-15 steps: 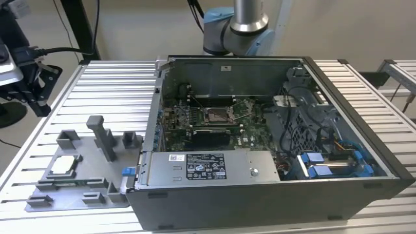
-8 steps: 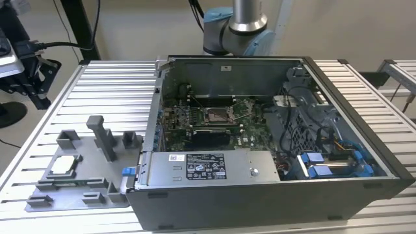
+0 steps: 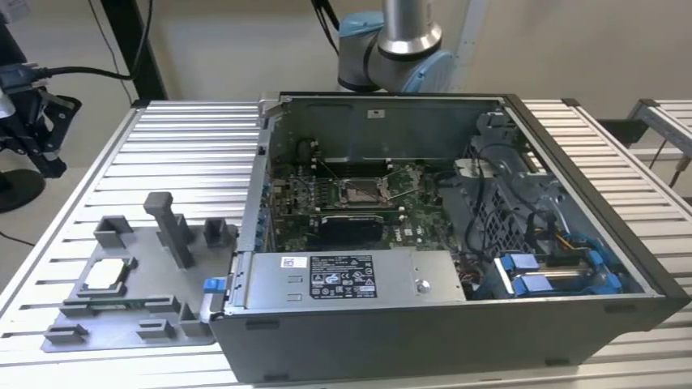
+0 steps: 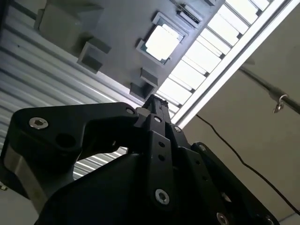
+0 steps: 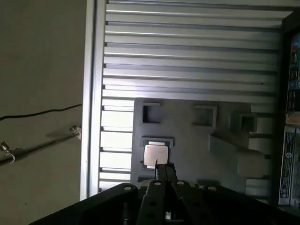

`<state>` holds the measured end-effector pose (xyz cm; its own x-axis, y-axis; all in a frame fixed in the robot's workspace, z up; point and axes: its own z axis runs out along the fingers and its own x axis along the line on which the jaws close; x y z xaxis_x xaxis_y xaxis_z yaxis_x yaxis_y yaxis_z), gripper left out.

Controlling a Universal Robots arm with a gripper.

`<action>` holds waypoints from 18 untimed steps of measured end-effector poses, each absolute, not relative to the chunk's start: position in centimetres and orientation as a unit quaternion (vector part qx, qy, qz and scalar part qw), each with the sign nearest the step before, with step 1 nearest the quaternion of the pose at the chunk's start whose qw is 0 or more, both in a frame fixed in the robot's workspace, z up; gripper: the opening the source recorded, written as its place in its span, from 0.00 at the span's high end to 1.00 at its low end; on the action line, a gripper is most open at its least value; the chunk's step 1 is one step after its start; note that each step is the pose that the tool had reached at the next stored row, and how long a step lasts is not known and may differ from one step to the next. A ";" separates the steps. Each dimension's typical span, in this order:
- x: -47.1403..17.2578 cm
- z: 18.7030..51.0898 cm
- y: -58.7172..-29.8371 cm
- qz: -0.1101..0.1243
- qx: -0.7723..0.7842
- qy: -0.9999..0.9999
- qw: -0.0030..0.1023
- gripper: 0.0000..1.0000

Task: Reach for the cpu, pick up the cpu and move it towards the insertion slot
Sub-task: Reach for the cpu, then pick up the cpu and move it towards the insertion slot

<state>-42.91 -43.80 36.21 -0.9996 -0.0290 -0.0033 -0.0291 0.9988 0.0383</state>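
The cpu lies silver face up in a pocket of the grey fixture plate, at the exterior view's left. Both wrist views look down on the cpu from well above. My gripper hangs over the plate, clear of the chip, its two black fingers pressed together with nothing between them. The insertion slot, a shiny metal frame with a dark centre, sits on the green board inside the open computer case.
Grey posts and blocks stand up from the fixture plate beside the cpu. The case's wall rises between plate and slot. Cables and blue clips crowd the case's right side. The arm's base stands behind the case.
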 end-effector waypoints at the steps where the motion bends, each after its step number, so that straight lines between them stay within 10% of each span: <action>1: -42.9 36.2 -43.8 0.019 -0.015 1.000 0.001 1.00; 4: -42.9 36.2 -43.8 0.019 -0.018 1.000 0.001 1.00; 5: -42.9 36.2 -43.8 0.019 -0.018 1.000 0.001 0.00; 18: -42.9 36.2 -43.8 0.019 -0.028 0.999 0.001 0.00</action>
